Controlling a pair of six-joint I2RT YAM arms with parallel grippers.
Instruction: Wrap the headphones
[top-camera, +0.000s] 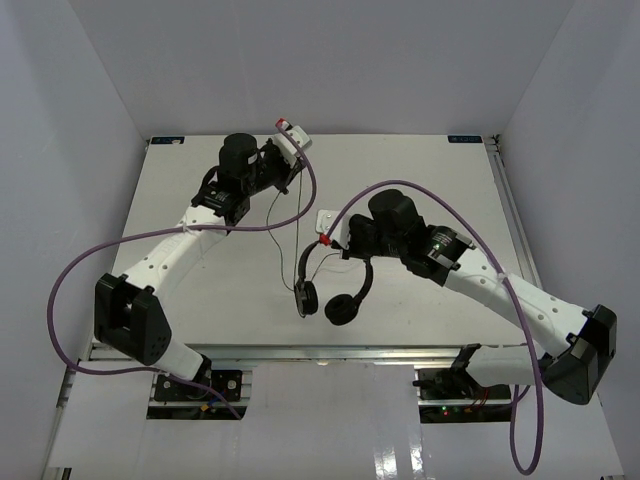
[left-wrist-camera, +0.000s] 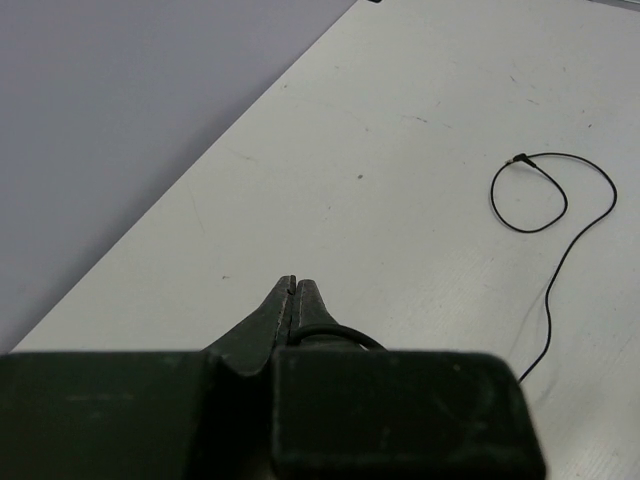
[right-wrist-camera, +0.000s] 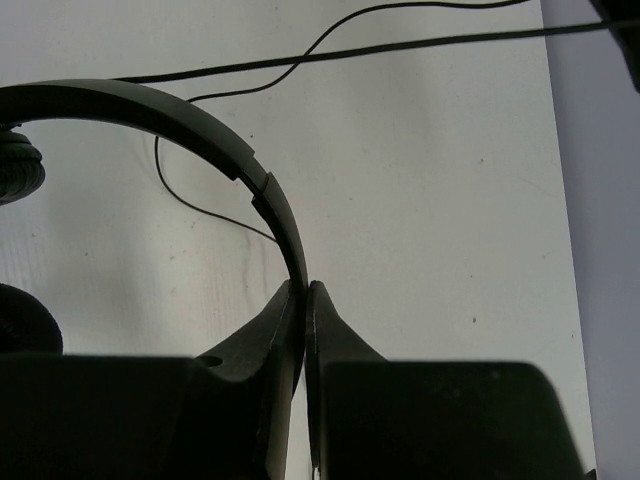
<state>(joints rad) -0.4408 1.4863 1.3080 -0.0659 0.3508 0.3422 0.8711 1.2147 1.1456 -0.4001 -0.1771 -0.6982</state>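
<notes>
Between the fingers of your right gripper (right-wrist-camera: 305, 290), which are closed to a narrow slit, sits the thin black headband (right-wrist-camera: 200, 125). It is pinched close to the tips, and from there it arches up and to the left across the right wrist view. At the left edge of that view one earpad (right-wrist-camera: 15, 165) hangs off the band's end. You cannot tell whether the pads touch the table.

From above, the headphones (top-camera: 342, 308) lie at the middle of the white table (top-camera: 440, 190), toward its near edge and between the two arms. Their two round pads are side by side, and the band curves back to the right gripper.

Your left gripper (left-wrist-camera: 293, 285) is also pressed shut, tip against tip. A short arc of the cord (left-wrist-camera: 585, 225) emerges from beside the base of its fingers, so it is gripping that thin black line. In the right wrist view one stretch of the cord crosses the top of the picture as a straight, taut line, with a slack strand curving under it.

Beyond the left fingers and to their right, the free end of the cord lies on the table in one loose loop. The loop closes at the small plug (left-wrist-camera: 518, 158), well apart from the gripper.

The left arm reaches toward the far edge of the table, near the middle of its width. The right arm comes in from the near right.
</notes>
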